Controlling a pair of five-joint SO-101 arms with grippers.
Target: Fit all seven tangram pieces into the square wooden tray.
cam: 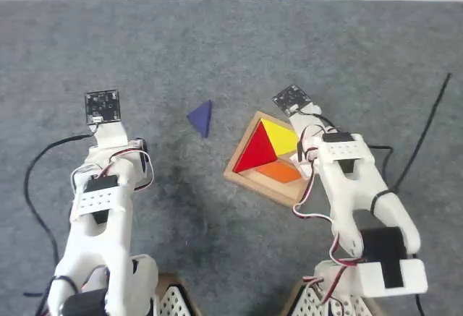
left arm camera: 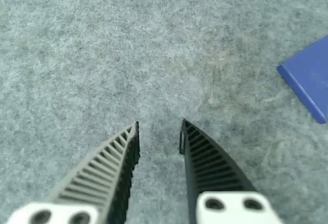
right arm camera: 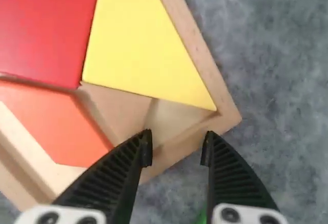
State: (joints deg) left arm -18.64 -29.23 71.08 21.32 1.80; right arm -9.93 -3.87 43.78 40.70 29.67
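Note:
The square wooden tray (cam: 253, 187) lies right of centre, turned like a diamond. It holds a red triangle (cam: 255, 153), a yellow triangle (cam: 278, 137) and an orange piece (cam: 280, 173). A blue triangle (cam: 201, 117) lies on the mat to the tray's left. My right gripper (right arm camera: 177, 137) is open over the tray's right corner, its fingertips straddling the rim (right arm camera: 201, 55) beside the yellow triangle and the orange piece (right arm camera: 56, 126). My left gripper (left arm camera: 159, 129) is open over bare mat, with the blue triangle (left arm camera: 310, 75) off to one side.
A grey felt mat (cam: 217, 48) covers the table. A black cable (cam: 427, 124) runs along the right side. Bare tray floor (right arm camera: 118, 111) shows between the yellow and orange pieces.

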